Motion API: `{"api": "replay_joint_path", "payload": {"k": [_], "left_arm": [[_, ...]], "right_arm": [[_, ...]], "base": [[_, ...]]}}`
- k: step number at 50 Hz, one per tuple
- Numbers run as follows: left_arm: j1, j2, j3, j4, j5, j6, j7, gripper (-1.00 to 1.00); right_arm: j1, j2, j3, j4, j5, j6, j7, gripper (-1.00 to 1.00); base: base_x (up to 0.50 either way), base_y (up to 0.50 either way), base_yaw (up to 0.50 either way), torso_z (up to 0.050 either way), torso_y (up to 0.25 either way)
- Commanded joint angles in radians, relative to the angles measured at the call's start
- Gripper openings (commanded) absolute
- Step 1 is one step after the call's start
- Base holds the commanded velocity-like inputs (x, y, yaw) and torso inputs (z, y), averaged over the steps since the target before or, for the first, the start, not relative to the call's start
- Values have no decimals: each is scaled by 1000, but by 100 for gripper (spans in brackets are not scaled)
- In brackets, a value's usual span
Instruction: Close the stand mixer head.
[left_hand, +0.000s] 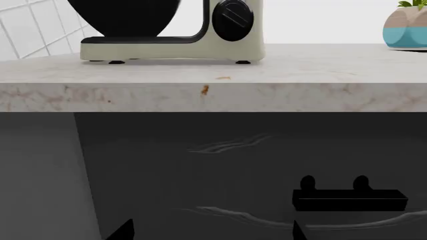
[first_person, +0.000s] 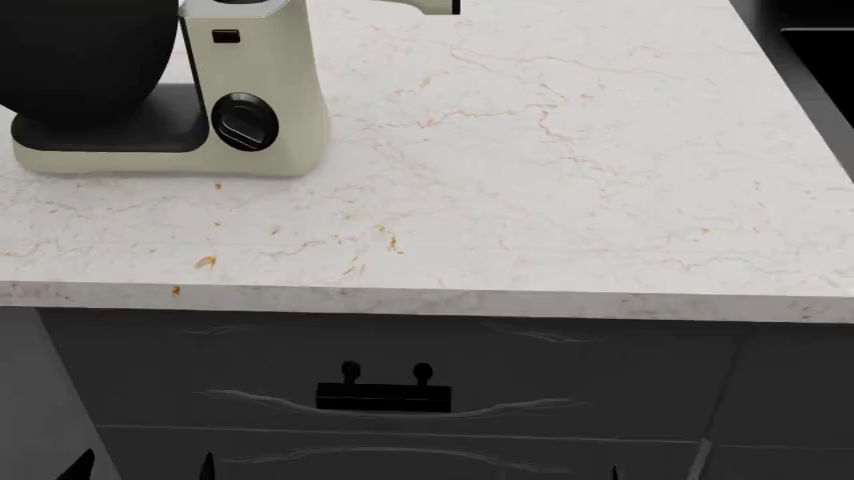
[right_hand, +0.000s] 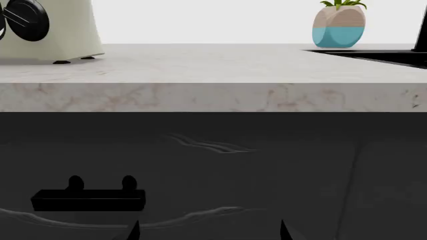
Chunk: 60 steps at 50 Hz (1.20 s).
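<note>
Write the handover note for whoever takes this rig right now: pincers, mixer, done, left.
Left pincer: open, empty, low before the dark cabinet front, below the counter edge.
Right pincer: open, empty, likewise below the counter.
The cream mixer base column with black dial stands at the left of the marbled white countertop, with the large black mixing bowl beside it.
The boxy cream mixer head is tilted up, with only its lower edge in view.
Done: nothing visible.
Left: raise an arm, reach the head, press it down.

Kitchen: marble countertop (first_person: 534, 180), stand mixer (first_person: 254, 90), dark drawers (first_person: 387, 400).
</note>
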Motion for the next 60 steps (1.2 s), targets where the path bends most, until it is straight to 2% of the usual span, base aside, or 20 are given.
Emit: {"api": "replay_joint_path", "payload": {"k": [1, 4, 6, 12, 15, 16, 17, 18, 27, 29, 32, 34, 36, 42, 45, 49, 53, 58, 60], "left_arm": [[7, -36, 43, 16, -7, -8, -43, 100], [0, -43, 49, -8, -39, 14, -53, 100], [-20, -40, 30, -20, -28, 2, -102, 100], [-30, -45, 38, -21, -29, -23, -142, 100], [-23, -53, 53, -27, -16, 14, -153, 100], [-39, -16, -9, -55, -5, 75, -161, 100], [110, -55, 79, 95, -31, -35, -58, 100], [114, -58, 75, 167, -45, -19, -52, 100], [111, -70, 89, 174, -41, -5, -85, 100], [123, -77, 88, 179, -80, 52, -59, 100], [118, -89, 86, 196, -101, 25, -53, 100], [121, -98, 104, 191, -58, 66, -61, 100], [121, -107, 112, 209, -26, 82, -73, 100], [77, -134, 100, 418, -54, -85, -76, 100], [35, -149, 103, 498, -9, -107, -93, 100], [-63, -155, 81, 621, -34, -262, -94, 100], [-161, -165, 51, 677, -50, -355, -102, 100], [-221, -169, -21, 675, -108, -384, -108, 100], [-202, -184, -21, 654, -102, -335, -94, 100]], "right_arm": [[-2, 72, -89, 0, 5, -8, 89, 100], [9, 67, -67, 1, 148, 23, 68, 100], [11, 68, -79, 8, 111, 0, 93, 100], [11, 75, -87, 7, 117, 1, 105, 100], [8, 78, -102, -1, 101, -7, 115, 100], [-5, 18, -17, -1, 86, -39, 14, 100], [-155, 10, -47, -61, 64, -142, 46, 100], [-169, 15, -51, -57, 80, -133, 53, 100], [-167, 44, -82, -70, 110, -115, 93, 100], [-166, 48, -86, -68, 114, -116, 98, 100], [-167, 53, -93, -71, 117, -121, 107, 100], [-170, 61, -110, -98, 86, -113, 120, 100], [-174, 78, -127, -203, 50, -31, 134, 100], [-66, 110, -92, -383, 82, 178, 148, 100], [1, 118, -53, -461, 129, 262, 157, 100], [76, 139, -14, -564, 190, 387, 166, 100], [141, 156, -6, -604, 207, 457, 174, 100], [225, 172, 41, -647, 263, 544, 182, 100], [223, 186, 67, -676, 281, 560, 182, 100]], "base": [[0, 0, 0, 0, 0], [0, 0, 0, 0, 0], [0, 0, 0, 25, 0], [0, 0, 0, 15, 0], [0, 0, 0, 0, 0], [0, 0, 0, 0, 0], [0, 0, 0, 0, 0], [0, 0, 0, 0, 0], [0, 0, 0, 0, 0], [0, 0, 0, 12, 0], [0, 0, 0, 50, 0], [0, 0, 0, 50, 0], [0, 0, 0, 50, 0], [0, 0, 0, 50, 0], [0, 0, 0, 50, 0], [0, 0, 0, 50, 0], [0, 0, 0, 50, 0], [0, 0, 0, 50, 0], [0, 0, 0, 50, 0]]}}
